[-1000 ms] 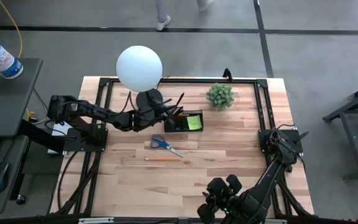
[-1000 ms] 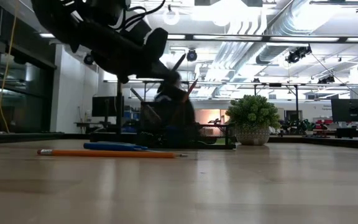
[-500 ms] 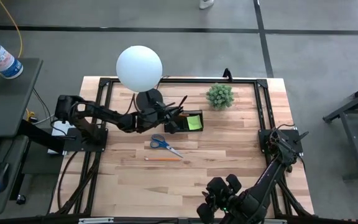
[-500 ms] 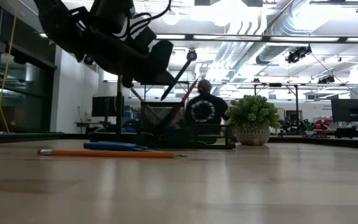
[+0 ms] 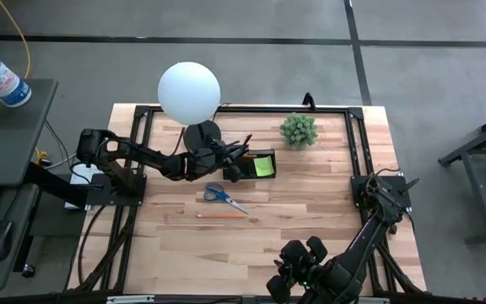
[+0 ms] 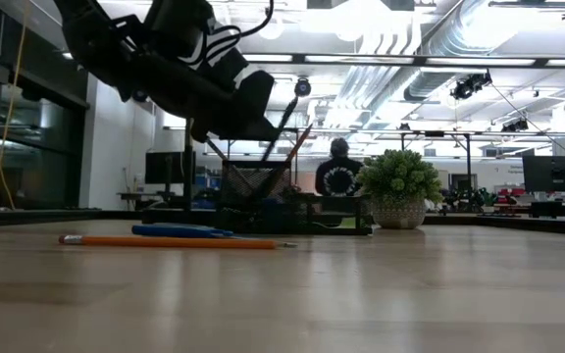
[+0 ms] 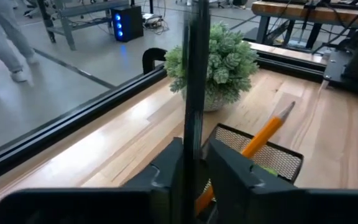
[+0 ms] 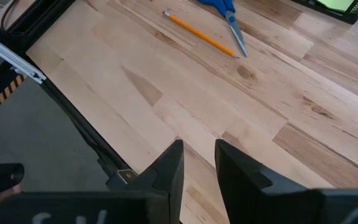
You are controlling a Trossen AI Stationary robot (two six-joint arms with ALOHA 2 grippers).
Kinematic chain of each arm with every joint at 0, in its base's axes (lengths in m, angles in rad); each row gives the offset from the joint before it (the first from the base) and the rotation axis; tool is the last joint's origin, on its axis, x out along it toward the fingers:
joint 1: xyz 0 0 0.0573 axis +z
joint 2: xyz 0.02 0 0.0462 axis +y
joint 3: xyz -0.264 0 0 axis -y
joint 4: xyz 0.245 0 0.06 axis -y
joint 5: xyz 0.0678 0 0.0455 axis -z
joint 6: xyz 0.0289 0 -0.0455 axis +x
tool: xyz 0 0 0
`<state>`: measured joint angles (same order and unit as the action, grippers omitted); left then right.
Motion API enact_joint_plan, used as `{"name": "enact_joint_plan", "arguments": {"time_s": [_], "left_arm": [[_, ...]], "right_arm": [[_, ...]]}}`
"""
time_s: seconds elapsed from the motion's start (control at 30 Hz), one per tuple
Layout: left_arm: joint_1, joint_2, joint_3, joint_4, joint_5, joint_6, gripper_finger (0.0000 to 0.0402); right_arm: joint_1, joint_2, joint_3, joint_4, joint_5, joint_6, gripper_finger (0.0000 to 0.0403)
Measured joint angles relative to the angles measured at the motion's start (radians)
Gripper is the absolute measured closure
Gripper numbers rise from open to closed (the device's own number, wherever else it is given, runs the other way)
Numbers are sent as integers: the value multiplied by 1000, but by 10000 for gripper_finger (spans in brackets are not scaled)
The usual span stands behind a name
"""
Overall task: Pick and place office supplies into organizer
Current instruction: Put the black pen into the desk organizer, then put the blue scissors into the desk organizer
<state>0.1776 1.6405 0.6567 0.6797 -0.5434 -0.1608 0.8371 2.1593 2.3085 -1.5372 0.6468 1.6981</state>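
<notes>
Black pen (image 7: 196, 74) is standing upright between the left gripper (image 7: 194, 165) fingers, jaws narrow about it, poised over the organizer (image 5: 251, 165), which is sitting at 12 o'clock from the scissors (image 5: 223, 196). Right gripper (image 8: 197, 163) is idling, jaws narrowly apart, holding nothing.

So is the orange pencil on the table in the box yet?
No, it's out. The orange pencil lies flat on the wood beside the scissors, apart from the organizer.
</notes>
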Motion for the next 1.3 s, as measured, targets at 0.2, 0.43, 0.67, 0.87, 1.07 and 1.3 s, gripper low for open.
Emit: {"name": "enact_joint_plan", "arguments": {"time_s": [0.2,0.43,0.67,0.87,1.07,1.3], "left_arm": [[0,0,0,0,-3,0,309],[0,0,0,2,-29,0,309],[-1,-55,0,-1,5,0,311],[-1,-163,0,-1,20,110,316],[-4,-307,0,-106,346,127,319],[-86,-438,0,-535,513,29,319]], "right_arm": [[-2,0,0,0,0,0,320],[-7,0,0,0,0,-2,320],[-5,0,0,-2,-6,-3,320],[-5,0,0,-16,-5,-4,320],[-5,0,0,-31,16,-45,320],[-18,0,0,-34,18,-148,320]]}}
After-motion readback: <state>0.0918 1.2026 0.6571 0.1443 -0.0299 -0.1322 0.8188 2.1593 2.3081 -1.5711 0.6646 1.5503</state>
